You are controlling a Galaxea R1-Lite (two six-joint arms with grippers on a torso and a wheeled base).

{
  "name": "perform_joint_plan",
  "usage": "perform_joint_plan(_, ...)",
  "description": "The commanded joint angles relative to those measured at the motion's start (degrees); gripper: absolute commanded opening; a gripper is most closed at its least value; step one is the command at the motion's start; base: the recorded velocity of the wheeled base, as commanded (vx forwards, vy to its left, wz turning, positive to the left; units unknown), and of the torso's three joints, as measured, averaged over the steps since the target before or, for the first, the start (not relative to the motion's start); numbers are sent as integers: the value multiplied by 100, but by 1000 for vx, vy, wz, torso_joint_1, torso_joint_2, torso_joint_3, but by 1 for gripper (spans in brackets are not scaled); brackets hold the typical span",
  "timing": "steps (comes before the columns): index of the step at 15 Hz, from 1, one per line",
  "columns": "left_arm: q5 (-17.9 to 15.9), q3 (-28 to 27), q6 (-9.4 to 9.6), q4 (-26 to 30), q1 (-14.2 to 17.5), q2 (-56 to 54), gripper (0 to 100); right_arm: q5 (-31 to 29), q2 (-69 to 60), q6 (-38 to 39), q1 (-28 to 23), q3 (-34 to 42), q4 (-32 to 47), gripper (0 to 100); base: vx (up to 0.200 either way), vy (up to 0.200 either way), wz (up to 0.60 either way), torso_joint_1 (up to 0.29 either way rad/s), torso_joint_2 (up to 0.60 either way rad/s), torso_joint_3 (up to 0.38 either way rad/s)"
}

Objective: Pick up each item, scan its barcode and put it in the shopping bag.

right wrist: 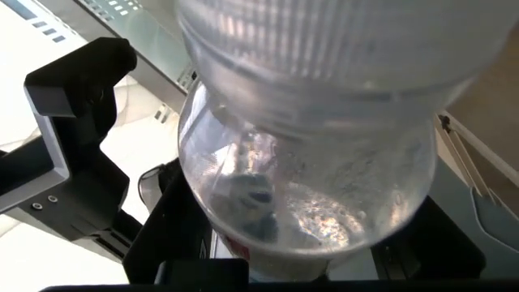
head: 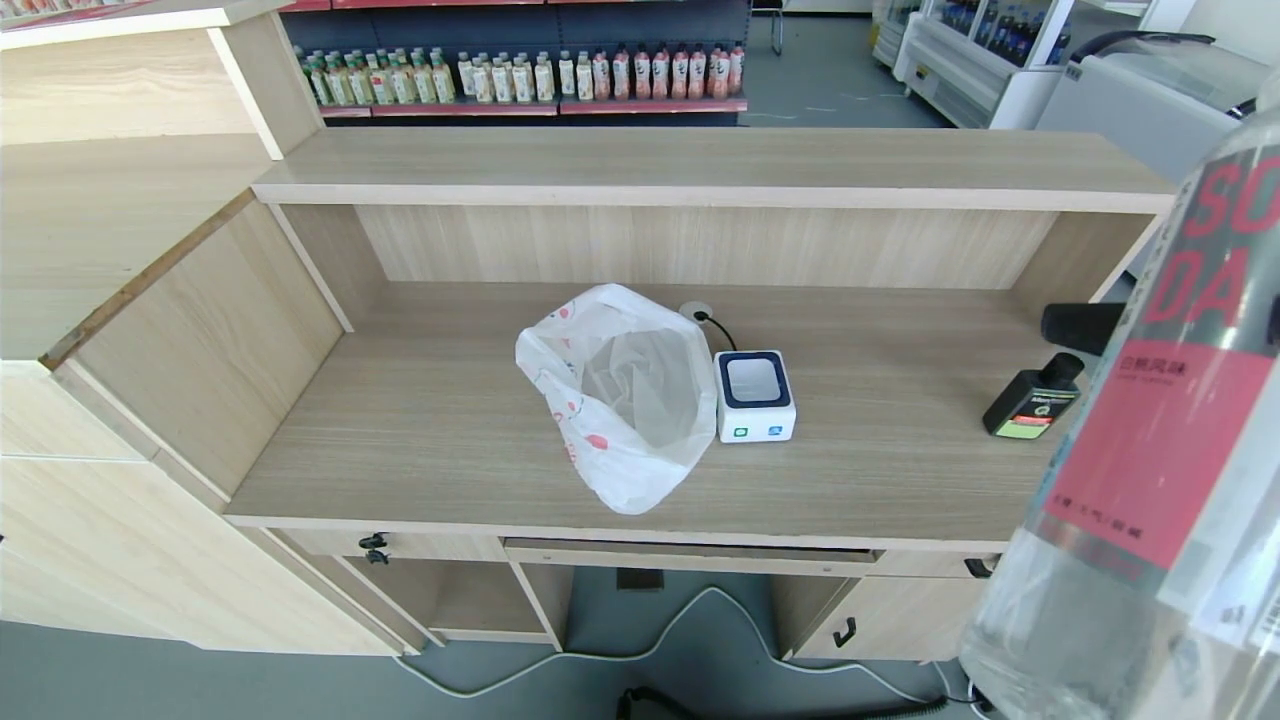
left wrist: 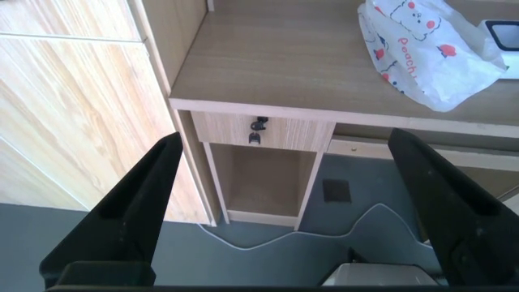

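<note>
R gripper [right wrist: 268,255]: fingers [right wrist: 166,235] clamped either side of a large clear plastic bottle [head: 1160,430] w/ a red-and-pink label. It's held up off the counter at the right, close to the head cam, roughly upright w/ a slight tilt. From the wrist cam its ribbed, rounded body sits btwn the black fingers.

L gripper [left wrist: 284,142]: fingers [left wrist: 122,219] spread wide, nothing btwn them. It hangs low in front of the counter's left end, facing a drawer [left wrist: 300,134] w/ a small black key [left wrist: 258,130] in its lock.

On the light wood counter [head: 430,430], approx. centre, sits a crumpled white plastic shopping bag [head: 615,400] w/ red prints, mouth open. Just beside it on the right, touching as far as I can tell, is a white box scanner [head: 755,395] w/ a dark-blue-framed top window. Its black cable [head: 715,325] runs back to a hole in the counter.

Well apart, near the right end, is a small black bottle [head: 1033,398] w/ a green label; can't tell if standing or lying. Shelves of drink bottles [head: 520,75] line the room behind.
</note>
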Motion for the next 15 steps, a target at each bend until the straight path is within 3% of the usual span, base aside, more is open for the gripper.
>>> perform_joint_plan(1, 1, 1, -1, 0, 4, -2, 100, -11, 73, -10, 143, -14, -5, 0, 0, 0, 0, 0, 0, 0)
perform_joint_plan(15, 1, 1, -1, -9, 4, -2, 100, -91, -33, -10, 336, -31, 91, 0, 0, 0, 0, 0, 0, 0)
